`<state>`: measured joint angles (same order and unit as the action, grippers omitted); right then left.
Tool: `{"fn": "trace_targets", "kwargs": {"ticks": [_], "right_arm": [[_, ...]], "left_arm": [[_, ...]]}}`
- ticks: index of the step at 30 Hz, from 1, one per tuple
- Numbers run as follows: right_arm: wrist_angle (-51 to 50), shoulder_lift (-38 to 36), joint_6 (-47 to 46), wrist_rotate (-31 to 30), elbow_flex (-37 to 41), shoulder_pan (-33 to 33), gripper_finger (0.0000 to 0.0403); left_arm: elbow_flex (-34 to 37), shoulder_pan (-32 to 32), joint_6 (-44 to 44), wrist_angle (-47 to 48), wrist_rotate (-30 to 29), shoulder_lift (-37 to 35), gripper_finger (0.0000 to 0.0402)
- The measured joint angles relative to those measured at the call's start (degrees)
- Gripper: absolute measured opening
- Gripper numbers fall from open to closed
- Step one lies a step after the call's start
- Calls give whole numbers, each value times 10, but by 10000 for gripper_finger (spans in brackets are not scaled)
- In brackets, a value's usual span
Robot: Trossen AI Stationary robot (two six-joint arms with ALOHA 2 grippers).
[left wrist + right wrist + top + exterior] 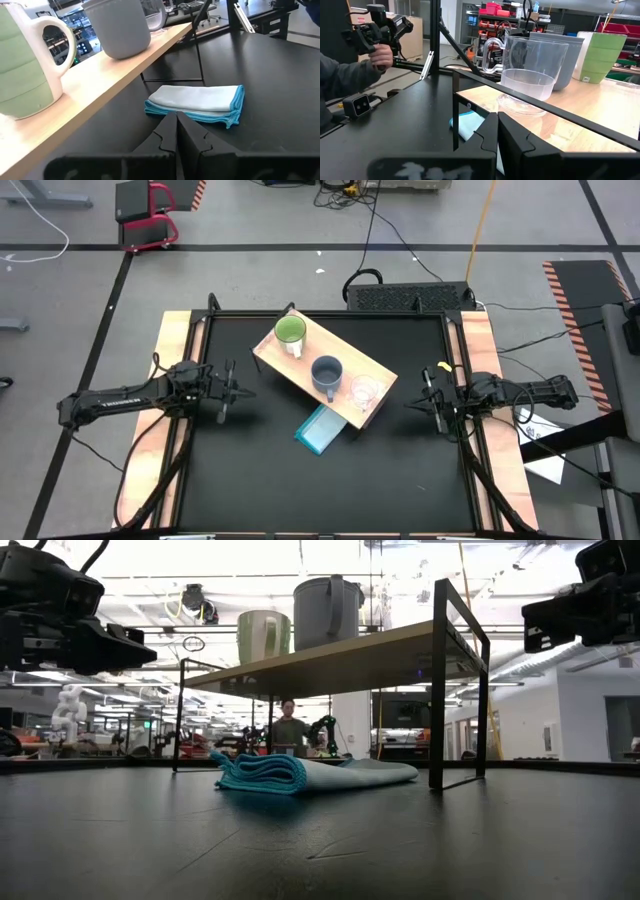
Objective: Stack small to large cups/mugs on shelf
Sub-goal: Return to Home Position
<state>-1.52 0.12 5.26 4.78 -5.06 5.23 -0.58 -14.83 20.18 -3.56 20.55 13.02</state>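
Three vessels stand on their bases in a row on the wooden shelf (300, 360): the lime-green mug (290, 333) with a white handle at the far-left end, the grey-blue mug (327, 374) in the middle, and the clear glass cup (363, 391) at the near-right end. The shelf stands on thin dark legs, askew on the black table. My left gripper (228, 388) hovers shut to the shelf's left, and my right gripper (432, 392) hovers shut to its right. In the wrist views, the left fingers (176, 125) and the right fingers (497, 125) are closed on nothing.
A folded light-blue cloth (321, 429) lies on the table, partly under the shelf's near edge (300, 775). Wooden strips run along the table's left and right sides (175, 340). A person (288, 730) stands far off in the room behind.
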Motion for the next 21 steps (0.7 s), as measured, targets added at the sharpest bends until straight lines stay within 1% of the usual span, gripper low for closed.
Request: {"fn": "trace_targets", "kwargs": {"ticks": [5,14,21], "right_arm": [[0,0,0,0,0,0,0],[0,0,-1,0,0,0,0],[0,0,-1,0,0,0,0]], "left_arm": [[0,0,0,0,-1,0,3],[0,0,0,0,-1,0,31],[0,0,-1,0,-1,0,31]]}}
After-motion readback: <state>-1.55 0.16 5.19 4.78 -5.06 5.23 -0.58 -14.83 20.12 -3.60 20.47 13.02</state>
